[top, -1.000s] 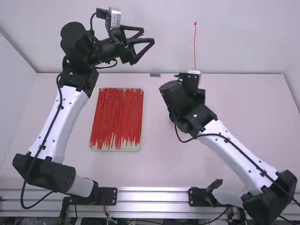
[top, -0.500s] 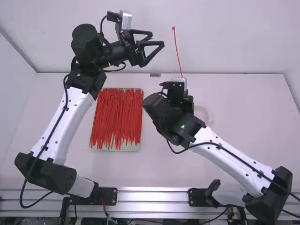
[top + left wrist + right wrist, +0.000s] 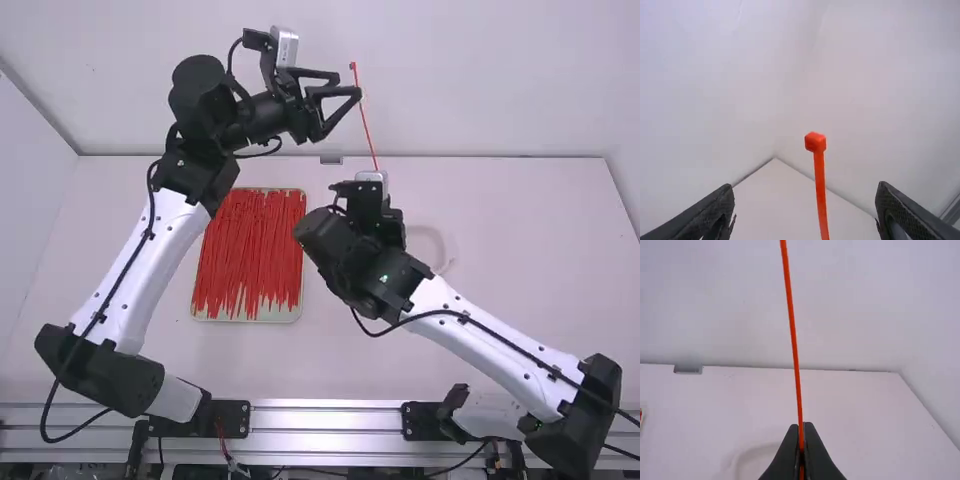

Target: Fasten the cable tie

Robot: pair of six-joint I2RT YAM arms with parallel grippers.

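Tray (image 3: 245, 319) of spare ties (image 3: 250, 250) lies aside; right hand (image 3: 800, 426) pinches a cable tie (image 3: 365, 115), left hand (image 3: 342, 113) gapes nearby.

Looks like a robotics lab: a small test cell, not a home or a shop. Boxed in by plain white walls (image 3: 500, 80) around a white table (image 3: 540, 230). Edged along the near side with a slotted aluminium rail (image 3: 330, 410), clamped with black brackets. Mounted there: a left arm (image 3: 150, 260) and a right arm (image 3: 480, 335), white links with black joints. Strung with loose black cables (image 3: 50, 410) at the bases. Fitted with a small camera (image 3: 283, 42) at the left arm's wrist. Stocked with a tray (image 3: 250, 317) of many identical red cable ties (image 3: 250, 250), laid side by side.
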